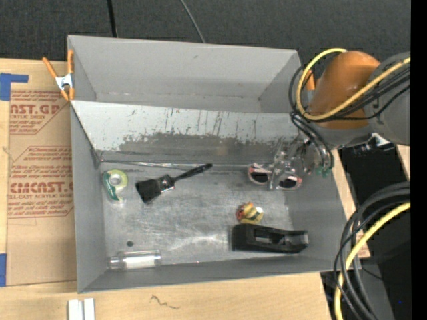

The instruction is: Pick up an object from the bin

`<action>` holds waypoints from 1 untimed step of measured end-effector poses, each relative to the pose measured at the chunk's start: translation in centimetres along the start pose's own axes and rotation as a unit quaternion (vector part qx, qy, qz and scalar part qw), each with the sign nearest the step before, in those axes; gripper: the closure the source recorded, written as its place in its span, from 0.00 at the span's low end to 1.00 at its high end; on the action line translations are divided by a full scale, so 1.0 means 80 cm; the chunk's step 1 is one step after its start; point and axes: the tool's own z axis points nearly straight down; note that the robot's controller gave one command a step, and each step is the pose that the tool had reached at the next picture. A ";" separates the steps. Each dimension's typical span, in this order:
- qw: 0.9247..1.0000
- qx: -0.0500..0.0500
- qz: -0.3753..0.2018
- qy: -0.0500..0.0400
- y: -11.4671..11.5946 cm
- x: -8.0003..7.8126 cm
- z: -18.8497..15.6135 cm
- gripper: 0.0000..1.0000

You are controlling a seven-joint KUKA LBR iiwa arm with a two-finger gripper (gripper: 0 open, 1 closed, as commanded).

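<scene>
Hard by the right wall and back slope of the bin (180,79), crowding those edges, leaving open floor leftward. Poising the gripper (291,163) right at the pink-rimmed sunglasses (268,175) lying there; not telling open from closed.

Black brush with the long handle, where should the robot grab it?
Probably its thin handle, coming down from above and closing across it. The brush lies flat on the bin floor, clear of the green tape roll, with bare floor both sides of the handle; the head looks wider.

Pink-framed sunglasses (261,174) lie flat; right rear of bin (187,72)
</scene>
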 end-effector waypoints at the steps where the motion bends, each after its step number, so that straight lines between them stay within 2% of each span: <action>1: 1.000 0.000 0.000 0.003 0.000 0.003 0.050 1.00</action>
